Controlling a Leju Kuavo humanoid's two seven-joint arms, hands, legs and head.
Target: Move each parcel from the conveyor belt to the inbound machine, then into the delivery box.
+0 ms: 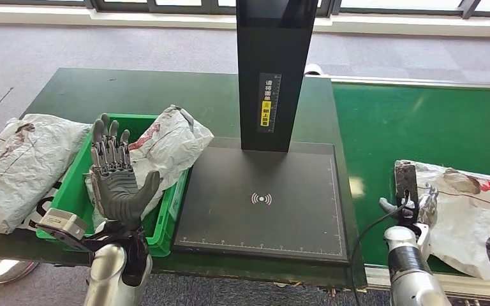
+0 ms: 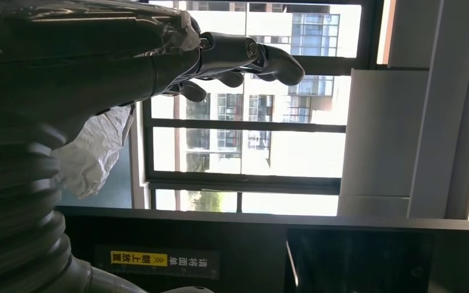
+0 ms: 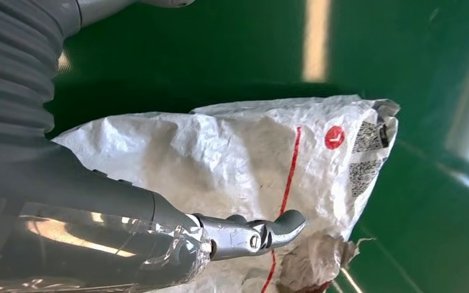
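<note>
Nearest me, my left robot hand [image 1: 116, 175] is raised over the near edge of the green delivery box [image 1: 76, 167], upright, fingers spread and holding nothing. Ahead stretches the dark tabletop [image 1: 102, 89], with the green conveyor belt [image 1: 421, 121] running off to the right. Between them stands the inbound machine [image 1: 261, 204], its black scanning pad bare, so nothing waits to be scanned. One white parcel in the box [image 1: 172, 143] leans over its far right rim, so that one looks finished; a second grey bag [image 1: 22, 162] lies on the tabletop left of the box. On the belt, a crumpled parcel [image 1: 469, 210] remains to be moved. My right robot hand [image 1: 410, 203] reaches its left edge, but I cannot tell whether it grips yet.
</note>
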